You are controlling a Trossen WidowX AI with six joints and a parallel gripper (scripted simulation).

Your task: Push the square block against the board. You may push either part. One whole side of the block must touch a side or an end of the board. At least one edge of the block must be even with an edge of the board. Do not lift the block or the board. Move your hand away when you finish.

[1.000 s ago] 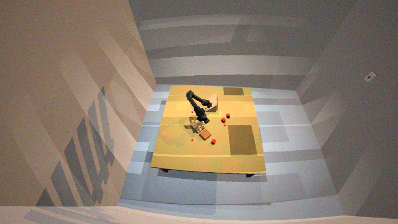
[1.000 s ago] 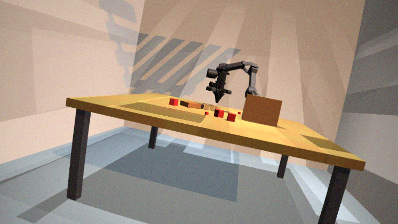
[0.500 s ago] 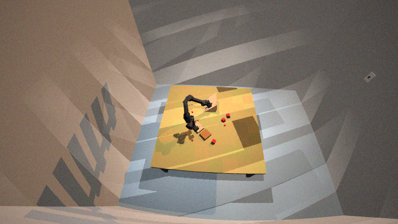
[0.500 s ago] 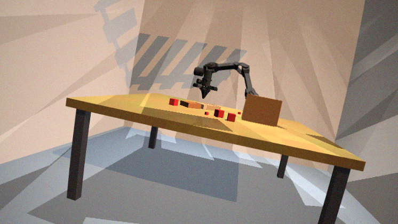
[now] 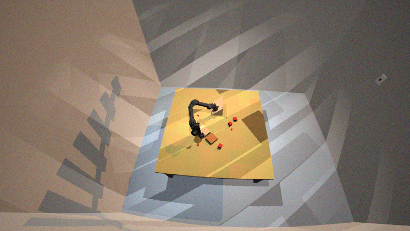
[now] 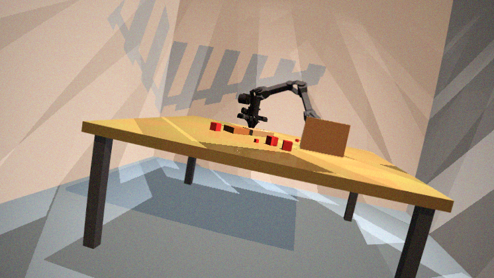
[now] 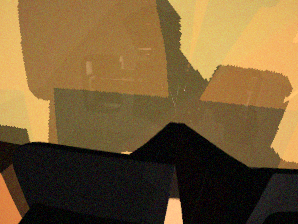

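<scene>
The orange square block (image 5: 211,138) (image 6: 240,130) lies flat on the table. The pale board (image 5: 205,130) (image 6: 263,132) lies flat beside it, partly hidden by the arm in the top view. A narrow dark strip shows between them; I cannot tell whether they touch. My gripper (image 5: 202,136) (image 6: 252,125) (image 7: 176,129) is shut and empty, pointing down close to the board on the side away from the exterior view. Its contact with the board is not clear. In the wrist view, the dark fingers hide most of what is below them.
Larger red cubes (image 5: 234,119) (image 5: 230,123) (image 5: 220,146) (image 6: 215,126) (image 6: 271,140) (image 6: 287,145) stand around the parts. Small red cubes (image 5: 198,115) (image 5: 231,128) (image 5: 198,144) (image 6: 255,140) lie nearby. An upright panel (image 5: 219,103) (image 6: 325,137) stands by the arm's base.
</scene>
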